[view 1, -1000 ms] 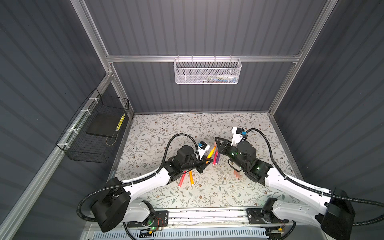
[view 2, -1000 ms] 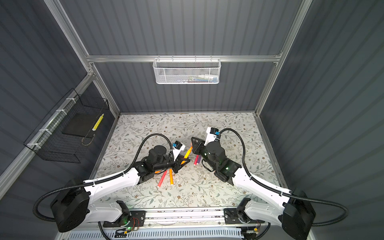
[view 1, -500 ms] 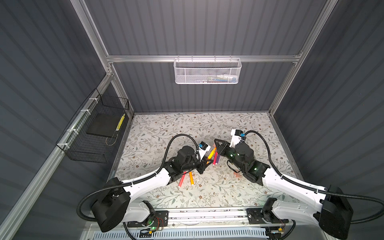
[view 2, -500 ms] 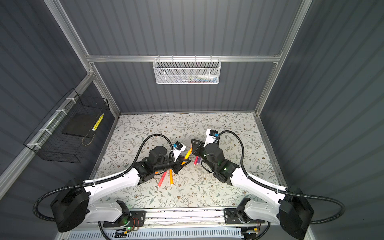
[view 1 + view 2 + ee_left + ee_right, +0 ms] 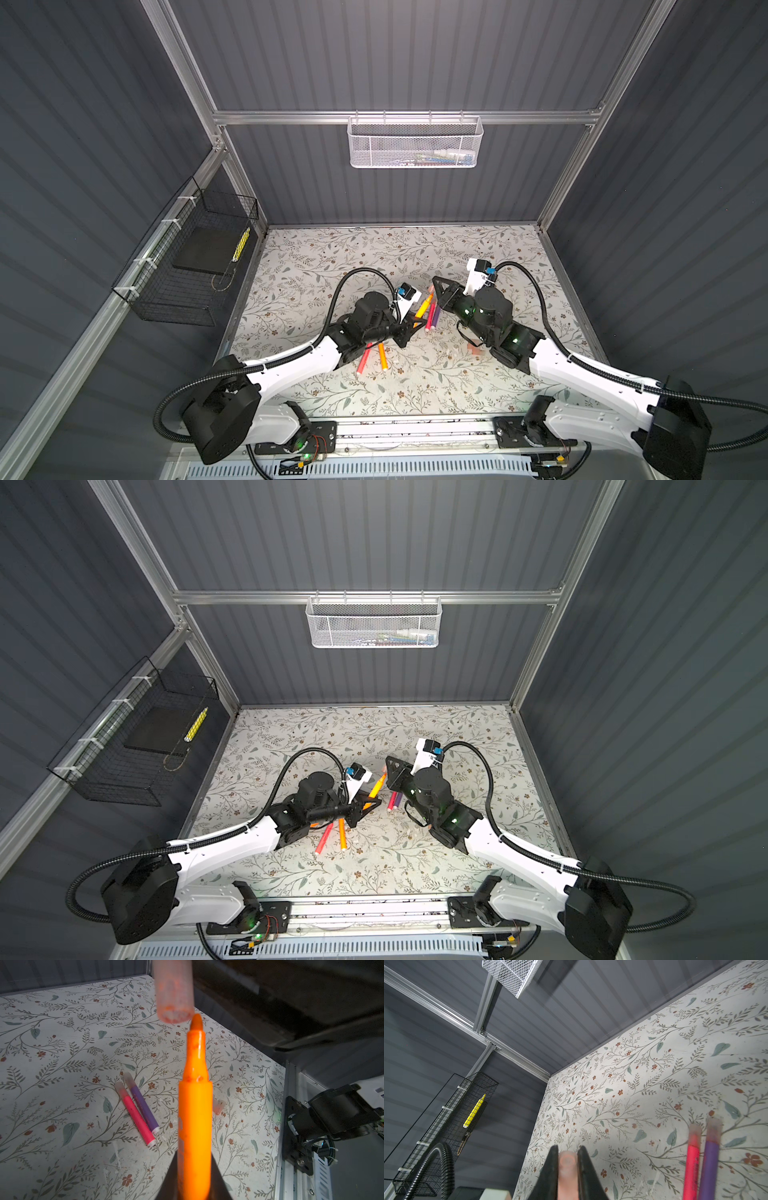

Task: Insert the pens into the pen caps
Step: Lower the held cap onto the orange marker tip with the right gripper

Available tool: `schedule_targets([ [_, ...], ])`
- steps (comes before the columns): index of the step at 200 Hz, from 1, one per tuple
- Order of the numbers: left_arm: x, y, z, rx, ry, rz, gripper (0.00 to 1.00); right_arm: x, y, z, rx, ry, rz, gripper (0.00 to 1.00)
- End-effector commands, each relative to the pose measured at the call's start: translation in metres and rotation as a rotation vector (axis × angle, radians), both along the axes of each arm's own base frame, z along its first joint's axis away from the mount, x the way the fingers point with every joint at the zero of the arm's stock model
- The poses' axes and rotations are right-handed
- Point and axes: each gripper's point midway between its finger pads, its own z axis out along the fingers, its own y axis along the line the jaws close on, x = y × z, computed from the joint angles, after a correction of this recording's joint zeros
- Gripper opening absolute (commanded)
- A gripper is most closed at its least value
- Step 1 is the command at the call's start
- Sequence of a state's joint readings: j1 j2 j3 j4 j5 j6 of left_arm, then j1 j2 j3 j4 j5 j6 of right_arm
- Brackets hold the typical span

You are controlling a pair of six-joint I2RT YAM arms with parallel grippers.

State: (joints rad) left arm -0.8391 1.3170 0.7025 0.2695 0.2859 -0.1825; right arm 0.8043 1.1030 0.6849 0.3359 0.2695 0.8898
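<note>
The floral tabletop point(image 5: 332, 257) carries the work, and both arms meet above its middle; the left tool point(image 5: 195, 1167) is clamped tight on the barrel of an orange pen point(image 5: 195, 1115), nib bare and pointing away from the wrist; the right tool point(image 5: 568, 1152) is pinched closed on a translucent pinkish cap point(image 5: 568, 1164), holding it clear of the tabletop. In the left wrist view the nib sits just beside the rim of that cap's mouth, off to one side and not yet inside; I judge this pairing to be at the lining-up stage, with the push to come.

Below them a red-pink pen point(image 5: 136, 1113) and a purple pen point(image 5: 143, 1105) lie side by side on the tabletop, each with a cap already on; those two look done. Near the left arm a red pen point(image 5: 363, 359) and a second orange pen point(image 5: 382, 355) lie with their far ends hidden under the arm; whether they are capped I cannot tell. I count five pens in view; a loose cap point(image 5: 219, 1105) lies on the tabletop near the right arm.
</note>
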Motion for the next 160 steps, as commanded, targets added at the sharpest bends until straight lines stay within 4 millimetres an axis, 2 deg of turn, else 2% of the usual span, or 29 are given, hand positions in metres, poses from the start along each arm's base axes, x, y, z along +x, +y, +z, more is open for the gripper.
schedule_targets([
  [1,0.003,-0.002,0.015,-0.022,-0.032,0.001,0.0,-0.001,-0.002,0.011,0.017,-0.02,-0.005,0.0],
  [36,0.004,-0.001,0.014,-0.018,-0.032,0.007,0.0,-0.001,-0.006,0.002,0.017,-0.011,-0.023,0.0],
  [91,0.003,-0.002,0.014,-0.019,-0.028,0.001,0.0,-0.005,-0.01,0.012,0.026,-0.026,-0.02,0.0],
  [129,0.003,-0.002,0.014,-0.022,-0.029,0.002,0.0,-0.005,-0.004,-0.004,0.037,0.003,-0.004,0.0],
  [160,0.003,-0.002,0.015,-0.024,-0.03,0.002,0.0,-0.002,-0.003,-0.007,0.033,0.007,-0.009,0.0],
])
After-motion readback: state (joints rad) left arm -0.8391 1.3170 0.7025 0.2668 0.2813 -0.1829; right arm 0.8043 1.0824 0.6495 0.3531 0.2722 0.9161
